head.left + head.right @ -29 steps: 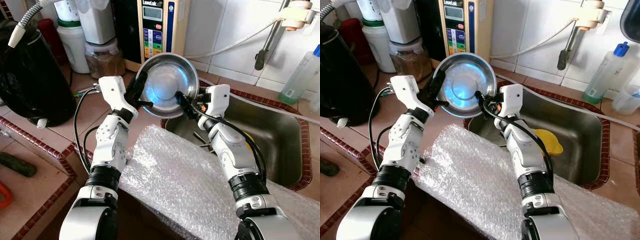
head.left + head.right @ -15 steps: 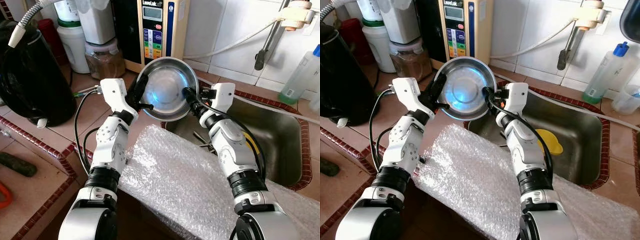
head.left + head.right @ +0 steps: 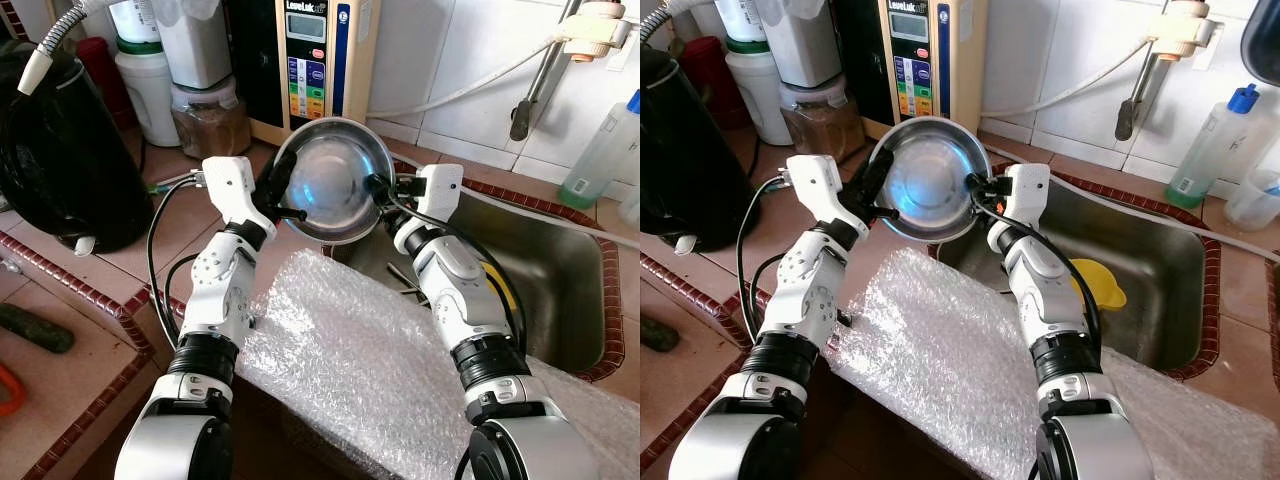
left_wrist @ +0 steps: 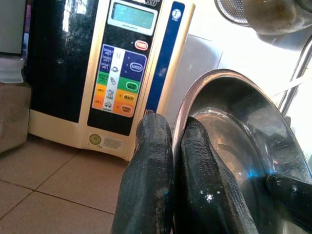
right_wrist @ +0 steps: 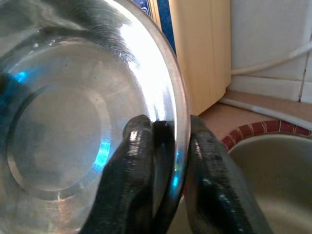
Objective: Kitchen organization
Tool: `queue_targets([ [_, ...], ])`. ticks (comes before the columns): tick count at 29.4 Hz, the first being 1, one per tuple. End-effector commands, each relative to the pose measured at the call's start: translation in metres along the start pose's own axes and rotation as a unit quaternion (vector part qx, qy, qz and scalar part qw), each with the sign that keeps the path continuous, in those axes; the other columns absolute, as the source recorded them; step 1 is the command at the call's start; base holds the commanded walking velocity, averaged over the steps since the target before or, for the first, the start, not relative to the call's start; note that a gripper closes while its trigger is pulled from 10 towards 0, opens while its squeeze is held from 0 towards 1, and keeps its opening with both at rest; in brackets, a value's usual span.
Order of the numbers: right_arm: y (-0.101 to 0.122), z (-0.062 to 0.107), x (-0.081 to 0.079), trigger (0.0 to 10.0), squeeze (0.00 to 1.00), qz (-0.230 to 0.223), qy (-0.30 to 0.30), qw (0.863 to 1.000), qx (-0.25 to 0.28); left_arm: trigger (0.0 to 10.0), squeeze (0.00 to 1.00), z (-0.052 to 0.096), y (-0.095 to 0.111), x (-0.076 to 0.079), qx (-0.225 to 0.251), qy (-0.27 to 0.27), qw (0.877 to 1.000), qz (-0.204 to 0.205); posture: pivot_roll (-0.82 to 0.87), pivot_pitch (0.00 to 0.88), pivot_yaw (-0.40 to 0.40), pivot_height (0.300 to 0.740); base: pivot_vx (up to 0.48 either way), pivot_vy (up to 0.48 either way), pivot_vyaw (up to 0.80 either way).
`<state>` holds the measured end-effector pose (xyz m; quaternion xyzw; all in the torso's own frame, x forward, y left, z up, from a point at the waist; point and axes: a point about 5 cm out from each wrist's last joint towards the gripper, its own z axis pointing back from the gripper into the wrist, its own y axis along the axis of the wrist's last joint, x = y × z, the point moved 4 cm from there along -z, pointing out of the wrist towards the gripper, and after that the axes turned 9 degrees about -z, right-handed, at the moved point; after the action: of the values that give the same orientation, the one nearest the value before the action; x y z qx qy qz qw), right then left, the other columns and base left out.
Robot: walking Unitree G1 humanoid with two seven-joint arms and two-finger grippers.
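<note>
Bowl (image 3: 333, 178) at frame centre has stayed at about the same height; your left gripper (image 3: 281, 190) and right gripper (image 3: 378, 190) both clamp its rim, so carrying continues.

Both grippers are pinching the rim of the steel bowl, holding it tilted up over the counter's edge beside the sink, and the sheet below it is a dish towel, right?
Not quite. Left gripper and right gripper do pinch the steel bowl by its rim, but the head views show the sheet below is bubble wrap, not a dish towel.
</note>
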<state>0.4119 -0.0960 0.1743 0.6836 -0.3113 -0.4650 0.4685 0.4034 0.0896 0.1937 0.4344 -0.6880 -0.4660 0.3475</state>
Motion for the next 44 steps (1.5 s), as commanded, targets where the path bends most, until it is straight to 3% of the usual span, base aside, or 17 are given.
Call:
queue_targets([
  [1, -0.004, 0.004, 0.019, 0.0, 0.0, -0.009, -0.04, 0.999, -0.012, 0.0, 0.0, -0.003, 0.01, -0.002, 0.017, -0.002, 1.0, -0.01, 0.05, 0.0, 0.006, 0.74, 0.0, 0.0, 0.0],
  [5, -0.007, 0.004, 0.019, 0.0, 0.0, -0.011, -0.043, 0.999, -0.017, 0.0, 0.0, -0.004, 0.009, -0.001, 0.009, -0.008, 1.0, -0.013, 0.05, 0.0, 0.004, 0.74, 0.0, 0.0, 0.0],
  [6, -0.007, 0.003, 0.018, 0.0, 0.0, -0.012, -0.042, 0.999, -0.018, 8.2, 0.0, -0.005, 0.009, 0.0, 0.008, -0.012, 1.0, -0.012, 0.05, 0.0, 0.004, 0.74, 0.0, 0.0, 0.0],
  [7, -0.008, 0.003, 0.018, 0.0, 0.0, -0.012, -0.042, 0.999, -0.019, 10.0, 1.0, -0.005, 0.008, -0.001, 0.004, -0.008, 1.0, -0.015, 0.06, 0.0, 0.005, 0.74, 0.0, 0.0, 0.0],
  [23, -0.015, 0.005, 0.023, 0.0, 0.0, 0.002, -0.068, 0.998, -0.017, 10.0, 1.0, 0.001, -0.002, -0.009, -0.022, 0.02, 0.999, -0.033, 0.08, 0.0, -0.003, 0.74, 0.0, 0.0, 0.0],
  [26, -0.01, 0.006, 0.031, 0.0, 0.0, 0.023, -0.095, 0.995, -0.006, 10.0, 1.0, 0.002, -0.008, -0.007, -0.046, 0.004, 0.998, -0.036, 0.08, 0.0, -0.002, 0.74, 0.0, 0.0, 0.0],
  [27, -0.003, 0.008, 0.041, 0.0, 0.0, 0.034, -0.124, 0.992, 0.01, 10.0, 1.0, 0.005, -0.012, -0.004, -0.053, -0.007, 0.998, -0.035, 0.08, 0.0, -0.002, 0.74, 0.0, 0.0, 0.0],
  [35, 0.01, 0.018, 0.071, 0.0, 0.0, 0.045, -0.187, 0.981, 0.035, 10.0, 1.0, 0.016, -0.023, 0.011, -0.075, -0.059, 0.995, -0.038, 0.08, 0.0, 0.001, 0.74, 0.0, 0.0, 0.0],
  [39, 0.014, 0.027, 0.089, 0.0, 0.0, 0.07, -0.233, 0.969, 0.041, 10.0, 1.0, 0.023, -0.03, 0.023, -0.091, -0.098, 0.99, -0.043, 0.08, 0.0, 0.001, 0.74, 0.0, 0.0, 0.0],
  [44, 0.01, 0.041, 0.112, 0.0, 0.0, 0.145, -0.295, 0.944, 0.007, 10.0, 1.0, 0.029, -0.034, 0.036, -0.1, -0.137, 0.985, -0.033, 0.08, 0.0, 0.002, 0.74, 0.0, 0.0, 0.0],
])
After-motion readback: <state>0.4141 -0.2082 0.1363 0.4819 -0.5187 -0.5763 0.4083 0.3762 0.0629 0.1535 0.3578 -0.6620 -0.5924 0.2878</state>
